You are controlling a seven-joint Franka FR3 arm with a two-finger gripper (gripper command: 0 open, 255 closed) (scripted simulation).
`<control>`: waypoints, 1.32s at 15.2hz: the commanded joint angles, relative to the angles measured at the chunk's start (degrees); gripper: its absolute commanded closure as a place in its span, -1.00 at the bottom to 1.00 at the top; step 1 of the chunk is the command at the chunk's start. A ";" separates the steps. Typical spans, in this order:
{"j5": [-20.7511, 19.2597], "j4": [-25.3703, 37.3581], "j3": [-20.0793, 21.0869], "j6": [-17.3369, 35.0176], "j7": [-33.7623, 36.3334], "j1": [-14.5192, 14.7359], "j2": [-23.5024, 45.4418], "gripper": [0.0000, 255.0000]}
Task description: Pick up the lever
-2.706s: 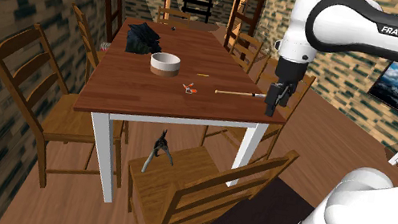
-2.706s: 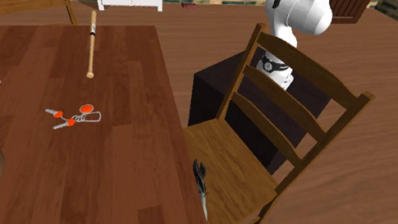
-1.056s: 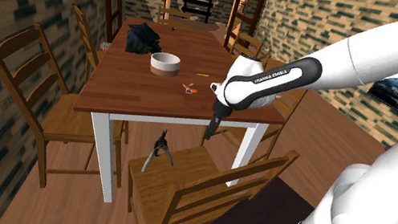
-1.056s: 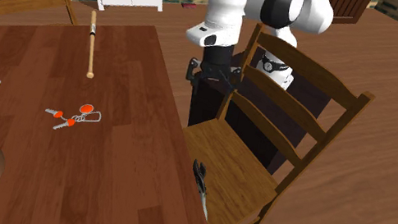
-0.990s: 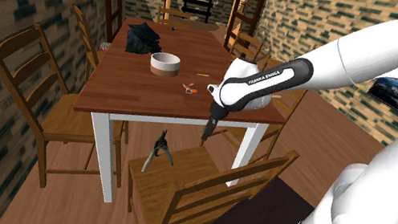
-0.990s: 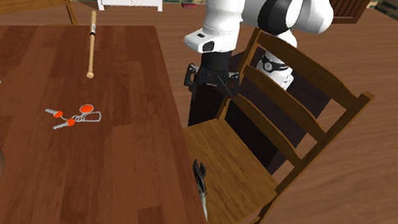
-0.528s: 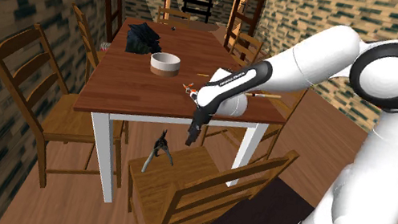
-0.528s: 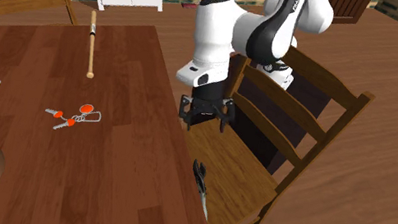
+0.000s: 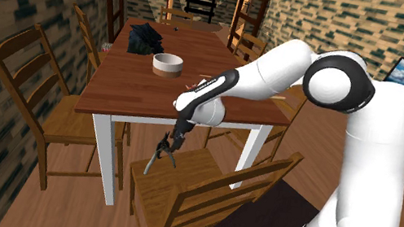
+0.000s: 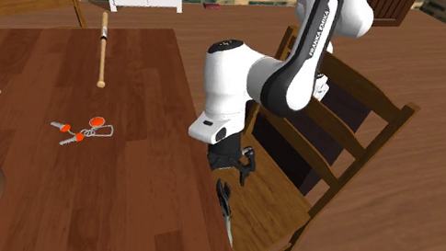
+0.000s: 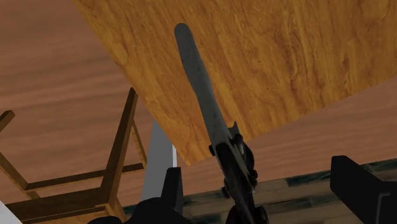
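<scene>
Black fingers [image 11: 357, 186] of the gripper [image 10: 229, 175] stood wide apart, touching nothing, either side of the lever's [image 11: 203, 95] dark head. Its grey handle pointed away from them. The lever lay at the wooden chair seat's [image 10: 280, 190] edge beside the brown table [image 10: 107, 194], lower centre of the second exterior view, above plank floor [image 10: 426, 182], with brick walls [image 9: 9, 14] around.

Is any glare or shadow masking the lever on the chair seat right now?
Shoulder view: even light, no glare, lever dark against the chair seat. Second exterior view: same flat light, lever thin beside the table edge. Wrist view: grey shaft plain on the seat; its dark end blends into the dark strip by the open gripper.
</scene>
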 commanded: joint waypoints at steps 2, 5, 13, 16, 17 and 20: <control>1.86 0.72 1.12 4.30 -2.30 -0.47 2.39 -1.00; 3.06 1.24 2.04 5.78 -3.77 -1.12 4.42 -1.00; 4.01 1.02 2.77 6.80 -4.98 -1.72 5.25 1.00; 3.88 0.82 2.61 6.43 -5.04 -1.88 4.79 1.00; 3.86 0.80 2.61 6.45 -4.96 -1.81 4.76 1.00; 2.85 1.16 1.96 5.59 -3.53 -1.08 4.13 1.00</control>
